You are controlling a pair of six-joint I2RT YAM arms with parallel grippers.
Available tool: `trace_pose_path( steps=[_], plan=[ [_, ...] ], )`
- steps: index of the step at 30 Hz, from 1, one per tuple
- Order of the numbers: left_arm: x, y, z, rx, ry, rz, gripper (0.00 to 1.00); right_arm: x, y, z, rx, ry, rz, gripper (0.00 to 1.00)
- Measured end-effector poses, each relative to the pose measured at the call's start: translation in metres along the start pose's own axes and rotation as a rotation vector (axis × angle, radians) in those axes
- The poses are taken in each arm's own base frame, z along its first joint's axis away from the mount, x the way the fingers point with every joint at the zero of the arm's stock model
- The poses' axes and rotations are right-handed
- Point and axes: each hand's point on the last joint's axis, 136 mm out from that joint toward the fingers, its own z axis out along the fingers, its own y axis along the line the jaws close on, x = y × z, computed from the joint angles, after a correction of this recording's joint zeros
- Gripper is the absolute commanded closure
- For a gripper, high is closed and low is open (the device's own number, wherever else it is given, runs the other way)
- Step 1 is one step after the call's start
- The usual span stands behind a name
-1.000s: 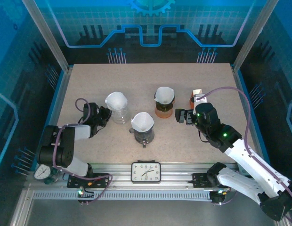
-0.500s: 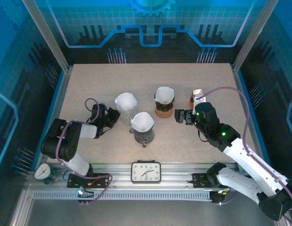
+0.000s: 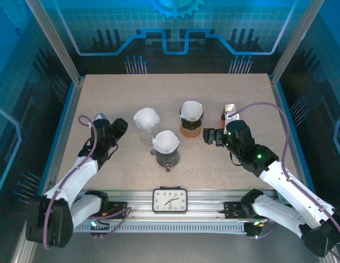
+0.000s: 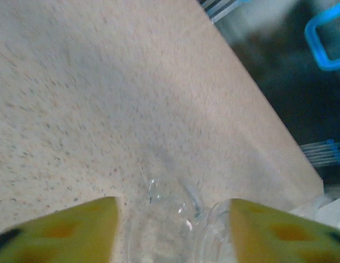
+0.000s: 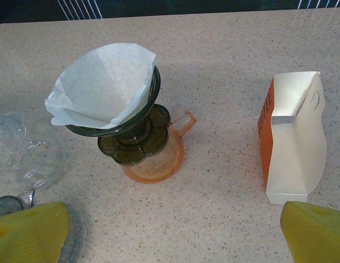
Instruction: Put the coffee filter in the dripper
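A: How are the claws sitting?
B: The left gripper (image 4: 173, 208) is standing wide, with clear dripper (image 3: 146, 133) glass showing low between its fingers (image 4: 77, 224). The right gripper (image 3: 208, 135) is gaping wide too, facing the orange carafe (image 5: 159, 164).
A: The filter?
B: A coffee filter (image 3: 147, 116) is sitting inside that clear dripper.

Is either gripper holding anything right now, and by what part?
Nothing is held: left gripper open, apart from the glass dripper; right gripper open, empty.
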Motion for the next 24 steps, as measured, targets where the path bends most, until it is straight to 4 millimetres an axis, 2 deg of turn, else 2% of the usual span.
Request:
trace_pose_path(
  steps=[2, 4, 6, 12, 15, 18, 20, 24],
  plan=[
    [-0.015, 0.0, -0.007, -0.04, -0.056, 0.049, 0.02, 0.002, -0.001, 0.002, 0.0, 0.0, 0.001, 0.0],
    [-0.029, 0.004, -0.008, -0.101, -0.109, 0.11, 0.01, 0.006, -0.002, 0.004, 0.002, 0.004, 0.003, 0.0],
    [-0.033, 0.015, -0.002, -0.166, -0.127, 0.201, 0.01, 0.008, -0.003, 0.006, 0.003, 0.01, 0.008, 0.0],
    [-0.026, 0.055, 0.031, -0.325, -0.08, 0.47, 0.01, 0.007, -0.003, 0.007, -0.011, 0.006, 0.022, 0.0],
    [-0.022, 0.079, 0.04, -0.355, -0.077, 0.561, 0.01, 0.007, -0.002, 0.006, -0.019, 0.007, 0.026, 0.0],
    [-0.011, 0.093, 0.047, -0.357, -0.063, 0.632, 0.01, 0.007, -0.003, 0.007, -0.02, 0.006, 0.028, 0.0],
    [-0.011, 0.092, 0.053, -0.336, -0.077, 0.662, 0.01, 0.007, -0.004, 0.007, -0.018, 0.006, 0.03, 0.0],
    [-0.022, 0.076, 0.064, -0.271, -0.165, 0.696, 0.01, 0.007, -0.006, 0.008, -0.015, 0.007, 0.034, 0.0]
  ],
)
